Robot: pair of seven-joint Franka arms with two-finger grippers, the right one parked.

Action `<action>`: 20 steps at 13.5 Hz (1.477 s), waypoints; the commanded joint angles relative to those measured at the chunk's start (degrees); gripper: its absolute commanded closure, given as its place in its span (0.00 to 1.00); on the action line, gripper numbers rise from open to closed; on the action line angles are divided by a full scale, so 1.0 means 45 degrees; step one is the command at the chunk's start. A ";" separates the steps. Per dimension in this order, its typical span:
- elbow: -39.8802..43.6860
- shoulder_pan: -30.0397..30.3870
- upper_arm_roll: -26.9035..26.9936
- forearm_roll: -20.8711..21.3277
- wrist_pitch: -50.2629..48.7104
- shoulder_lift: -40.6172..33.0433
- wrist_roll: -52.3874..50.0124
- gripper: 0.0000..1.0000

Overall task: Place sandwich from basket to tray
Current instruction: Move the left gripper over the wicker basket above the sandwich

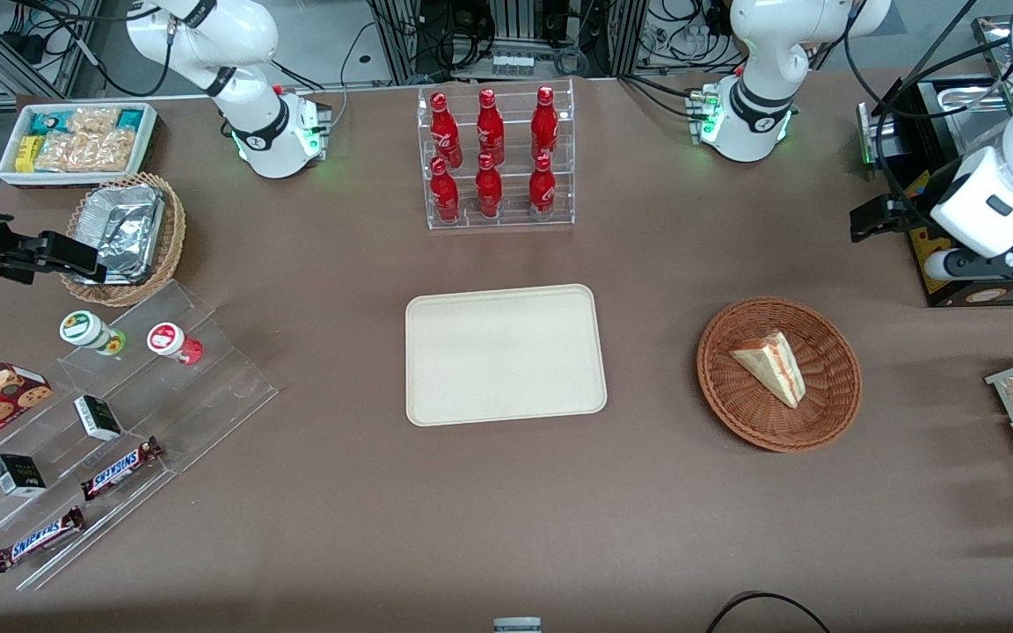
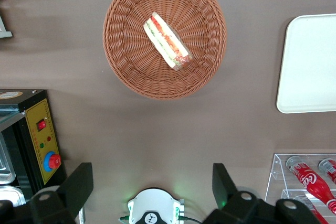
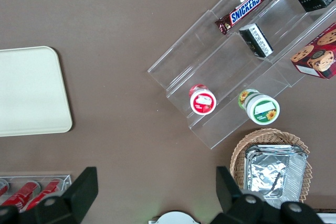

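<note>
The round reddish-brown woven wicker basket (image 1: 779, 374) sits on the brown table toward the working arm's end, and in it lies the small triangular wrapped sandwich (image 1: 770, 367), on its side near the middle, red and green filling showing along one edge (image 2: 167, 40). The flat cream rectangular tray (image 1: 505, 353) with rounded corners lies beside the basket, apart from it, at the table's middle, with nothing on it. Farther from the front camera than the tray stands a clear acrylic rack (image 1: 498, 158) holding 6 red cola bottles in 2 rows of 3. The left arm's gripper (image 2: 152, 190) hangs high above the table, farther from the front camera than the basket, its 2 dark fingers (image 2: 79, 184) spread wide and holding nothing. A black control box (image 2: 31, 140) with a red button stands near it.
</note>
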 commanded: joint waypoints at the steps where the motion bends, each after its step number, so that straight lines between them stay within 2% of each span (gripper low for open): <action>1: 0.0027 -0.0130 0.0158 -0.0080 -0.0128 -0.0154 0.0178 0.00; 5: -0.0245 -0.0149 0.0138 -0.0060 0.0554 0.0080 0.0158 0.00; 9: -0.1455 -0.0149 0.0158 -0.0041 0.2252 0.0568 0.0061 0.00; 16: -0.2042 -0.0169 0.0158 -0.0021 0.4343 0.2462 -0.0661 0.00; 20: -0.3447 -0.0325 0.0080 0.0799 0.6139 0.2483 -0.2940 0.00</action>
